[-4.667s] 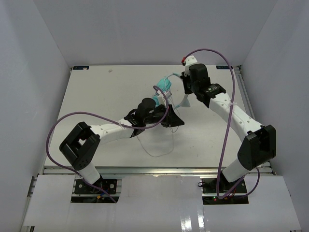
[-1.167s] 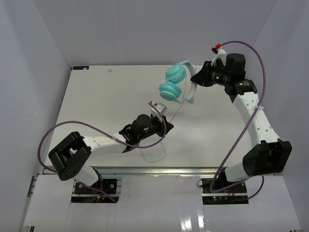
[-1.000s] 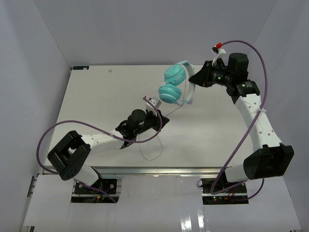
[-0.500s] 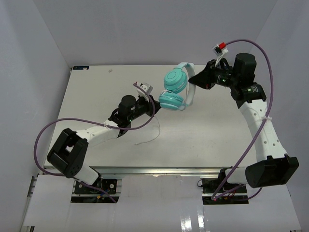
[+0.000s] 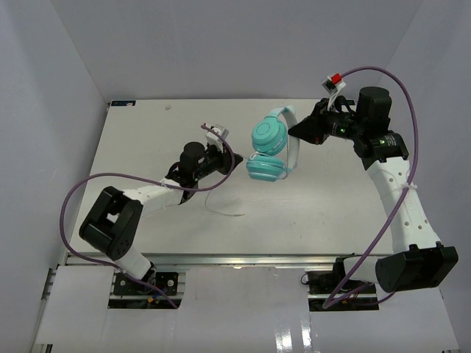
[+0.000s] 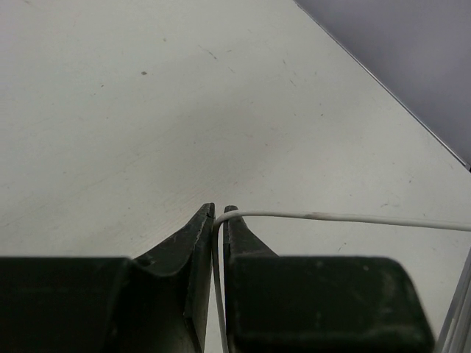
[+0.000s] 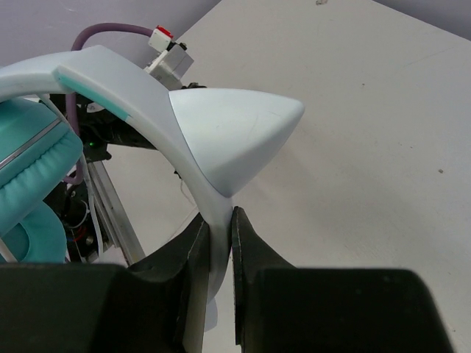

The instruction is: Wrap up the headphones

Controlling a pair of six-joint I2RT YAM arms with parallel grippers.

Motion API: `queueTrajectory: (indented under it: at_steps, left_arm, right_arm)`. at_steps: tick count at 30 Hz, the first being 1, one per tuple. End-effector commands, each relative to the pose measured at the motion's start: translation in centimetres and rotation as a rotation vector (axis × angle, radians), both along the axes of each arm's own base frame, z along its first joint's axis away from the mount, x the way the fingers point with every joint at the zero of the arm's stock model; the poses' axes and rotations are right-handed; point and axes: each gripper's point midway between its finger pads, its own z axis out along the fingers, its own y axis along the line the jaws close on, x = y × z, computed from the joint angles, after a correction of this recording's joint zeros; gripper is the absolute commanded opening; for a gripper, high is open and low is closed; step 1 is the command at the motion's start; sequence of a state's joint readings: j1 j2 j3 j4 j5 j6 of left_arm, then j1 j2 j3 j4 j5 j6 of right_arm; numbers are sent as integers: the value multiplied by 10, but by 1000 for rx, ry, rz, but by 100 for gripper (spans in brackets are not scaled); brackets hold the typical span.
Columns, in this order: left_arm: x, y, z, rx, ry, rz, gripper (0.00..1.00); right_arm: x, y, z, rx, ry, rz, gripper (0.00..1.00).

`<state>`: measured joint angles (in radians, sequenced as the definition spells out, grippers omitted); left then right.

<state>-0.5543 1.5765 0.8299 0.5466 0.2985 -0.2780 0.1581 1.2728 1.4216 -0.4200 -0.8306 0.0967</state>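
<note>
From above, the headphones (image 5: 266,136) hang over the middle-right of the table (image 5: 147,140), off its surface. The right gripper (image 5: 294,133) holds them by the pale headband (image 5: 293,143). The two teal earcups (image 5: 266,167) sit one behind the other on a line running far to near. The headband arches out to the right, towards that gripper, and the cups lie on its left. Just left of the cups is the left gripper (image 5: 228,157). Below it the thin cord (image 5: 227,212) drops to the tabletop and trails off to the right with a loose end. White tabletop lies on every side of the headphones, and the table edges and the walls (image 5: 73,66) stand well apart from them.

The left wrist camera shows what the overhead view is too coarse to show. Its two dark fingers (image 6: 195,243) are pressed together on the cord, which passes up between the tips and bends off to the right, taut. Beyond the tips is bare table, with its edge and a wall at the upper right.

The right wrist camera shows the clamp close up. Its fingers (image 7: 188,257) pinch the lower edge of the broad pale band, and the band curves away up and to the left. A teal ear cushion (image 7: 37,158) fills the left edge of the view. A purple cable (image 7: 110,33) shows behind the band.
</note>
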Motion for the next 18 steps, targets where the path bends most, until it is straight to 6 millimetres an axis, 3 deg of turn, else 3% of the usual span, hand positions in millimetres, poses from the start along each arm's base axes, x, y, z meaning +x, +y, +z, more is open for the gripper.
queueTrajectory:
  at_steps: [1,18]
  left_arm:
    - [24,12,2,11,-31,82,20]
    - [55,48,-7,64,-19,160,22]
  right_arm:
    - [-30,4,25,49,-24,72,8]
    - [-36,2,24,42,-27,71,8]
